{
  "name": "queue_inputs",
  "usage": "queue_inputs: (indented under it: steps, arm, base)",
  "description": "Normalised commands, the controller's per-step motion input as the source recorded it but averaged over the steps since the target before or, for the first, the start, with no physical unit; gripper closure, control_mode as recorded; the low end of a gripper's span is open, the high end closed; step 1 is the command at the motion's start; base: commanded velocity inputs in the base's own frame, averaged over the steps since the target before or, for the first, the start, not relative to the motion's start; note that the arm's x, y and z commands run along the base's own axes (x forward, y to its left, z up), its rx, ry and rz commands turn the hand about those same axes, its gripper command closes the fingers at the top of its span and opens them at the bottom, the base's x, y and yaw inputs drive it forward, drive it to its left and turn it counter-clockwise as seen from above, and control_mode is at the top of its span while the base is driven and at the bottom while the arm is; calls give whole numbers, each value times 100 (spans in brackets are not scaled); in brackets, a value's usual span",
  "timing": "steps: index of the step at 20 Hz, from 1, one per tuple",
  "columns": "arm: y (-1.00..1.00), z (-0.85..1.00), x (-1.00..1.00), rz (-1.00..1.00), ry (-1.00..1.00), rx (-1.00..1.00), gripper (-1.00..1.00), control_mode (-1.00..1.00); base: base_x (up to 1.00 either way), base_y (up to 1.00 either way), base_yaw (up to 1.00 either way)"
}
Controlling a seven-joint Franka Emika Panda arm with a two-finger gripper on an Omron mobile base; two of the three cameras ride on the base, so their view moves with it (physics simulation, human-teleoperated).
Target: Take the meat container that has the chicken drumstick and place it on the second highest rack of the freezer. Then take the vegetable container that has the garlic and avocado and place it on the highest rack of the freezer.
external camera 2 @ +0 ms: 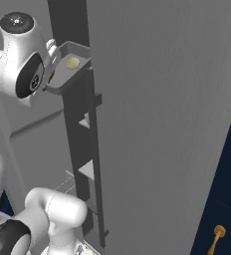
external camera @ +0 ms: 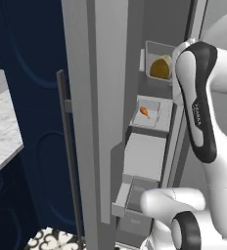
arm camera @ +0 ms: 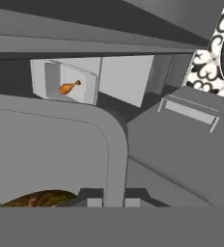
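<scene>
In the left base view the freezer stands open, its grey door swung out to the left with a long dark handle. High inside, a grey vegetable container holds the yellow-brown avocado; the white arm hides its right edge. One level down, the meat container sits flat on the second highest rack, with the small orange chicken drumstick near its left side. Below come another flat shelf and a drawer pulled partly out.

In the right base view the vegetable container is at the top of the freezer, tilted, touching the arm's wrist on its left. The pale garlic lies in it.

In the hand view the gripper is closed narrow on the rim of the vegetable container, its fingertips pinching the grey wall. The avocado shows at the near edge. Farther off, the chicken drumstick lies in the meat container.
</scene>
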Motion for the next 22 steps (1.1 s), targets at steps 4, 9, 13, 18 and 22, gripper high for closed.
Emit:
queue_inputs:
  steps: [4,9,13,18,22]
  arm:
    - [-1,0,75,0,0,0,100,-100]
    - [-15,0,60,-1,0,0,100,-100]
    - [-23,0,56,0,0,0,100,-100]
    - [-25,0,62,-2,0,-2,100,-100]
    - [-28,0,57,-6,0,-8,100,-100]
  base:
    - [0,0,0]
    - [0,0,0]
    - [0,0,0]
    - [0,0,0]
    - [0,0,0]
